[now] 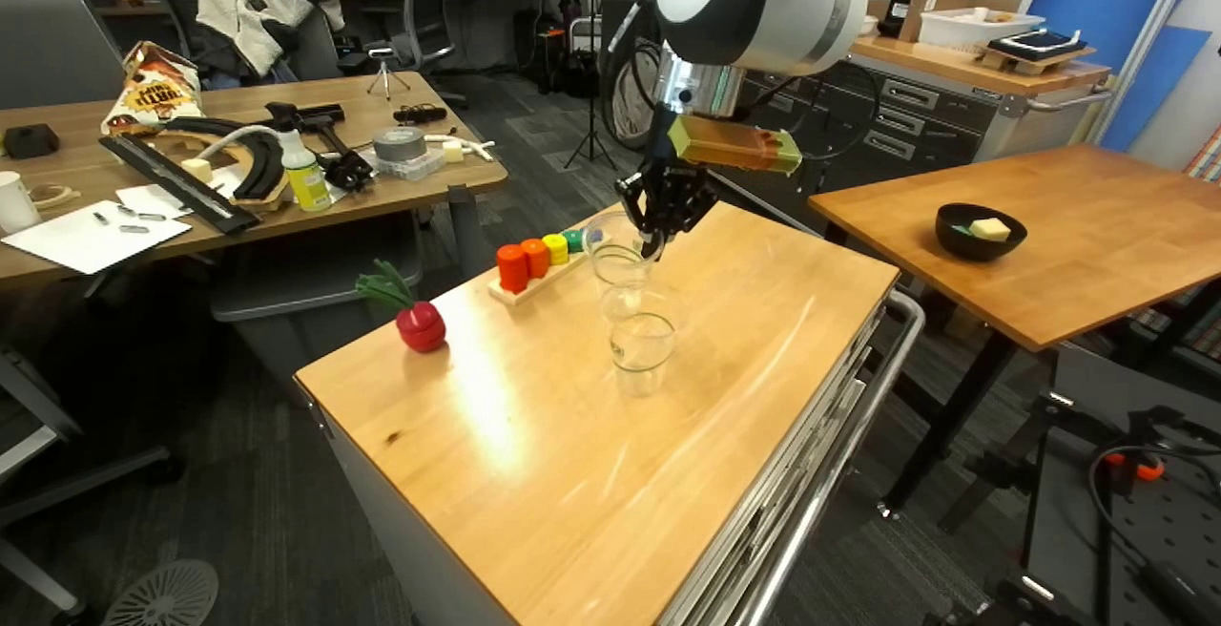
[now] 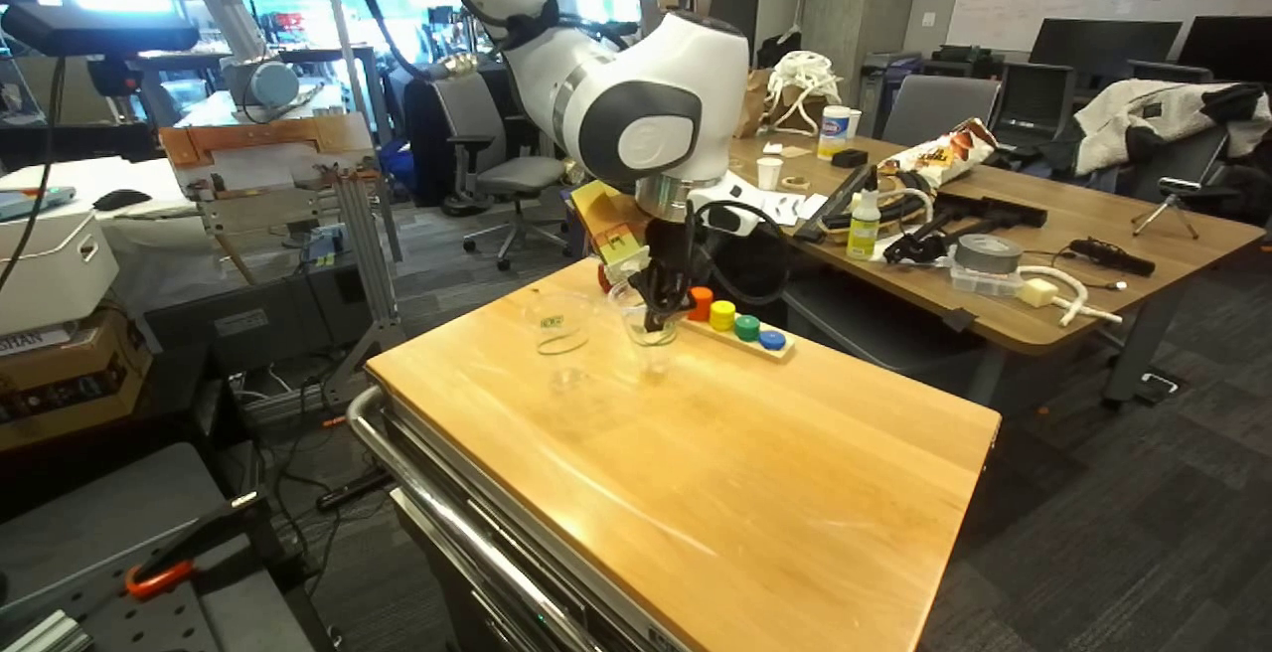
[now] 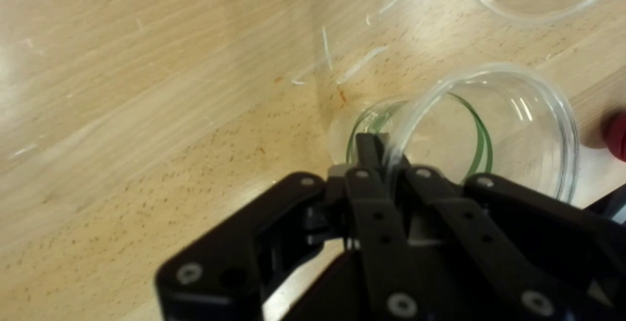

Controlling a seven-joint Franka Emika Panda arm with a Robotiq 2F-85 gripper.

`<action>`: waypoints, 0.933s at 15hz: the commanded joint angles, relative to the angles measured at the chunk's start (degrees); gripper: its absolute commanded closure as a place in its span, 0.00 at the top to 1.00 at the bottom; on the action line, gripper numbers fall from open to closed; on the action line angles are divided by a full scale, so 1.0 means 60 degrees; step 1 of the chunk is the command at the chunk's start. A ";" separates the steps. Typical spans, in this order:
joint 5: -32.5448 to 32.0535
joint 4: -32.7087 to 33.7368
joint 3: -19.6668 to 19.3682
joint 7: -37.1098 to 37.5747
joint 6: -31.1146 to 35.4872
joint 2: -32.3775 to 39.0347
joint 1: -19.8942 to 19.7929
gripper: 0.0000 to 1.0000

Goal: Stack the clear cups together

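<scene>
In an exterior view, slightly above the centre of the frame, the grasped cup point(image 1: 615, 259) is over the wooden worktop point(image 1: 534, 511), and the waiting cup point(image 1: 641, 349) stands upright lower in the frame, where their outlines overlap. In an exterior view the waiting cup point(image 2: 561, 332) is just left of the grasped cup point(image 2: 641, 336), so I understand that they are side by side and not yet nested. The coloured block toy point(image 2: 746, 328) is on the opposite side there, at the right, and it should not disturb. The gripper point(image 3: 385, 160) appears to be clenched on the wall of the grasped cup: in the wrist view, right of the centre, its two fingers lie close together and the rim passes between them. The step in hand is therefore, in my judgement, the picking of the one which must travel (whether its base has already left the worktop, I cannot tell, because the plastic is so transparent). The next move asks for a straight lift, until this base is higher than the rim of the waiting cup, which the wrist view shows cut by the frame at the upper right. Then it should be carried toward that rim, centred over it, lowered slowly and let go. Held only at one side, it could tilt.
</scene>
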 commanded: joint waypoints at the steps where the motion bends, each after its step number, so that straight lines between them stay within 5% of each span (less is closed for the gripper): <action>1: 0.0103 0.0280 -0.0186 0.0663 -0.0980 -0.0666 0.0073 0.01; 6: 0.0221 0.0533 -0.0167 0.1048 -0.2069 -0.1566 0.0136 0.01; 14: 0.0168 -0.0835 -0.0079 0.0975 -0.2450 -0.3358 0.0442 0.01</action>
